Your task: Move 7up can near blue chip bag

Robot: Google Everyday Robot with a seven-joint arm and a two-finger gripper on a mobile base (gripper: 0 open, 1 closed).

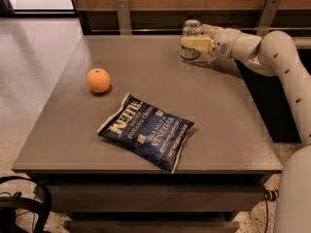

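The 7up can point(190, 28) stands upright at the table's far edge, right of centre; it is silvery with a pull-tab top. My gripper point(194, 39) reaches in from the right and sits right at the can, covering the can's lower front. The blue chip bag point(147, 132) lies flat near the table's front, dark navy with white "Kettle" lettering. It is well apart from the can, nearer to me and to the left.
An orange point(98, 80) sits on the left part of the grey table point(228, 125). My white arm point(272, 52) spans the table's far right corner. A wooden wall with metal posts point(123, 14) runs behind the table. A black cable loop point(29, 198) lies at lower left.
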